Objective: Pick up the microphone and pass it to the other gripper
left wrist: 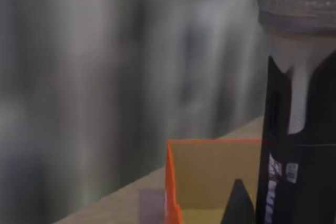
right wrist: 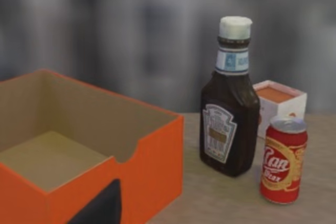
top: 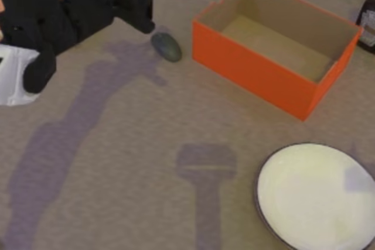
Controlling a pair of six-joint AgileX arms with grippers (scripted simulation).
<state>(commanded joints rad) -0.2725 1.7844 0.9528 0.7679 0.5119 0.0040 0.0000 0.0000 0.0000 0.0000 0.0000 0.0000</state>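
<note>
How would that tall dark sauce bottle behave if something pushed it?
The sauce bottle stands tall on a narrow base, so a push near its white cap would probably tip it, perhaps onto the red can beside it. It looks nearly full of dark sauce, so likely heavy for its size. Its glossy body may be slippery.

The microphone (left wrist: 296,129) stands upright with its silver-grey mesh head uppermost and its slim black body below, close before the left wrist camera.
</note>
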